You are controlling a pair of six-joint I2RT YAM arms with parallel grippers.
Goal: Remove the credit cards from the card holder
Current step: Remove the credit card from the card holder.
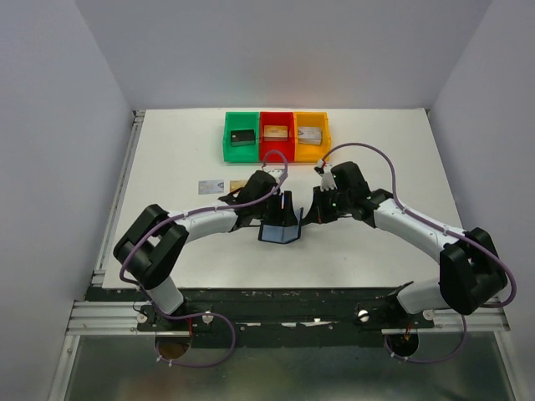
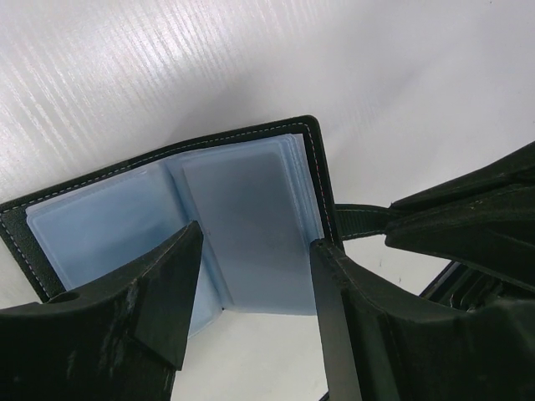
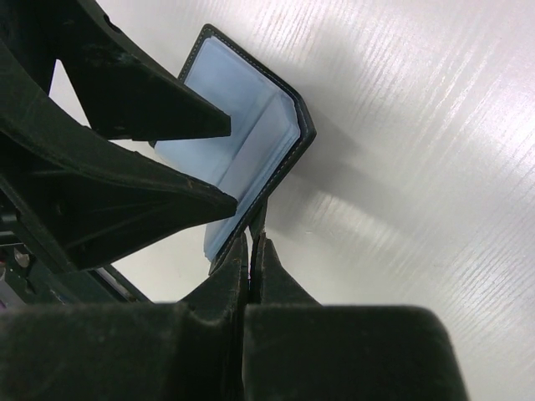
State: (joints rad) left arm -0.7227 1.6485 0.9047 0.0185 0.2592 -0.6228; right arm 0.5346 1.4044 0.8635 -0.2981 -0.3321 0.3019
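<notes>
Because the right gripper (image 3: 251, 255) is fully closed, its fingertips pinching only the short strap that sticks out from the edge of the wallet (image 3: 242, 125), the whole hold rests on a sliver of leather. The left gripper (image 2: 255, 251) stands well open with nothing in it. Its two fingers straddle the wallet's right-hand leaf and the stack of blue-grey sleeves there. The wallet is spread open between the two grippers, over the middle of the table (image 1: 376, 150). I cannot tell whether its underside touches the table, or whether any sleeve holds a card, since the plastic hides it.

As I judge the risks, if the left jaws close across the full leaf they may take the sleeves and not a card. A pull would then drag the wallet out of the right pinch. A pull at an angle could also fold the wallet shut over the fingers.

Two cards lie flat on the table to the left of the left gripper, a grey card (image 1: 209, 186) and a tan card (image 1: 236, 185) side by side. They are near enough to that arm that a wide swing could sweep them.

At the far side three bins stand touching in a row. The green bin (image 1: 227, 144) holds a black block (image 1: 242, 137), the red bin (image 1: 276, 155) a tan block (image 1: 276, 132), and the yellow bin (image 1: 311, 156) a silver block (image 1: 310, 134).
</notes>
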